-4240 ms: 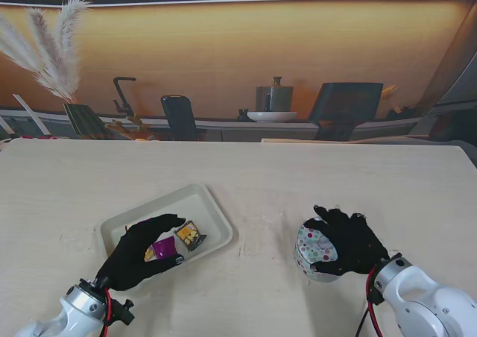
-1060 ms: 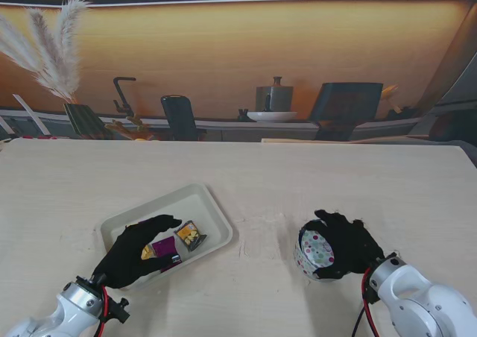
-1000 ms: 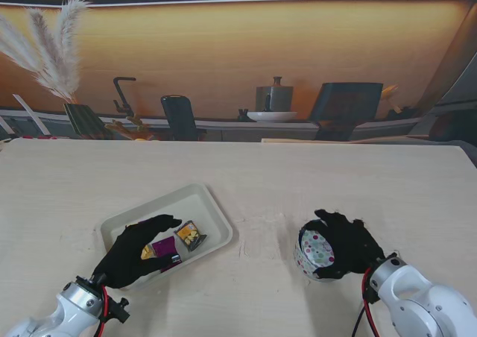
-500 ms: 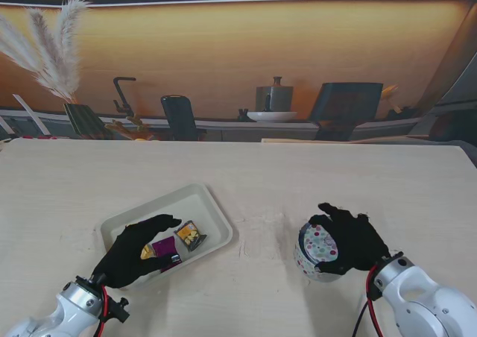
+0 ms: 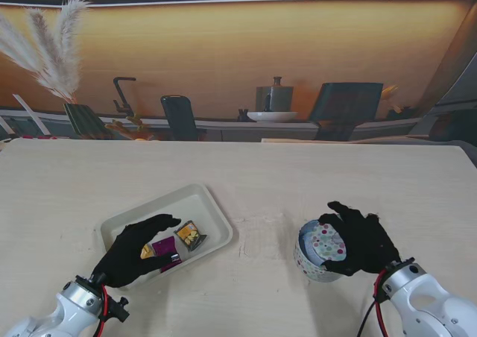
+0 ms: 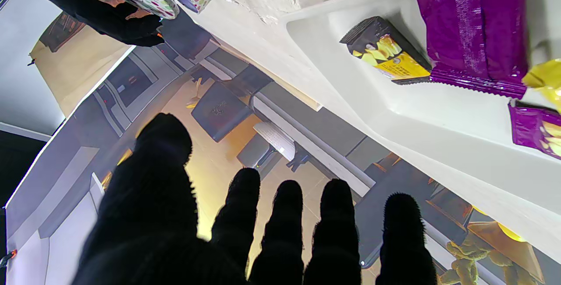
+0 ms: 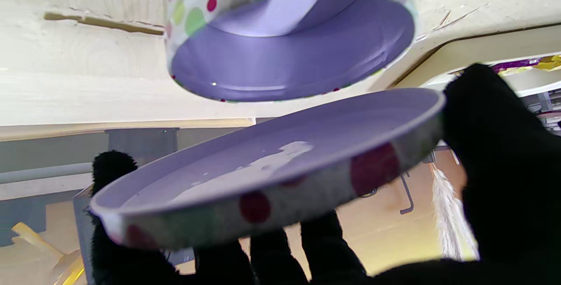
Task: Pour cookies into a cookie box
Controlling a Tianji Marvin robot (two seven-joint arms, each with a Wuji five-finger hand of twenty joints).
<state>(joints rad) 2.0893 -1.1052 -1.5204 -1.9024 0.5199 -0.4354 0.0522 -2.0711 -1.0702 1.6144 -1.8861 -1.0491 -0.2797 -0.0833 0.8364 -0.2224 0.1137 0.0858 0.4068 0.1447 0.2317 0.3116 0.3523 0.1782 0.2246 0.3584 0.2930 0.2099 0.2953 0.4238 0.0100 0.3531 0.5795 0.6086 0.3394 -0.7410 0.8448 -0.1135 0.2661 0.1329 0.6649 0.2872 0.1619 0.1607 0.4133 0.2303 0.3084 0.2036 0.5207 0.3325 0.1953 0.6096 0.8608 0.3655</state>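
Tray (image 5: 211,205) left of cookie box (image 5: 307,264)

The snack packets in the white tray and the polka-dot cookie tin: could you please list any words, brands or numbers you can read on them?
None can be read.
Black-and-yellow snack packet in the white plastic tray: pictures only, any print too small to read.
Purple foil packets: no legible text.
Round polka-dot cookie tin and its polka-dot lid, held by the right robot hand: coloured dots only, no lettering visible.
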